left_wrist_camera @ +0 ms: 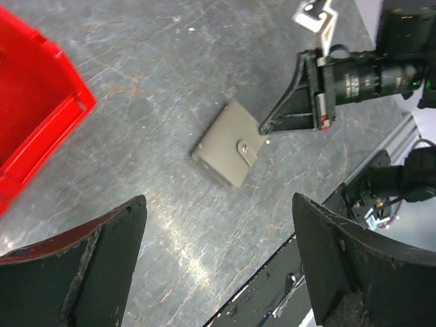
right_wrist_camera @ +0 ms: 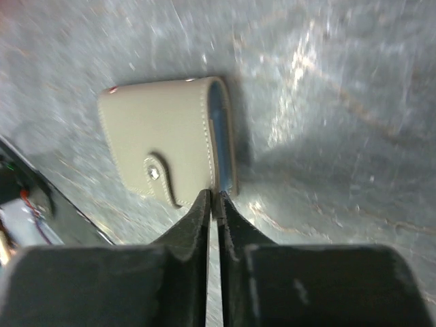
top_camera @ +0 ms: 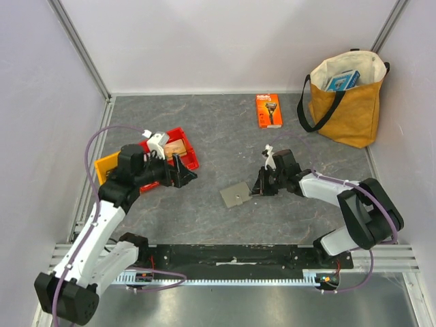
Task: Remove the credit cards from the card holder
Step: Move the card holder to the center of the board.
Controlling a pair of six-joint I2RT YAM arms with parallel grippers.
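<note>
The grey card holder (top_camera: 236, 195) lies folded flat on the table, centre front, its tab snapped. It also shows in the left wrist view (left_wrist_camera: 228, 143) and the right wrist view (right_wrist_camera: 163, 129), where a light blue lining shows along its right edge. The credit cards are hidden. My right gripper (top_camera: 257, 189) is low at the holder's right edge. Its jaws are pressed together with the tips (right_wrist_camera: 212, 194) on the edge of the upper flap. My left gripper (top_camera: 184, 174) is open and empty, hovering left of the holder, fingers (left_wrist_camera: 102, 259) wide apart.
A red bin (top_camera: 184, 153) and a yellow bin (top_camera: 107, 167) stand at the left under the left arm. An orange razor package (top_camera: 268, 110) lies at the back centre. A tan tote bag (top_camera: 347, 102) stands at the back right. The black base rail (left_wrist_camera: 286, 286) runs along the front.
</note>
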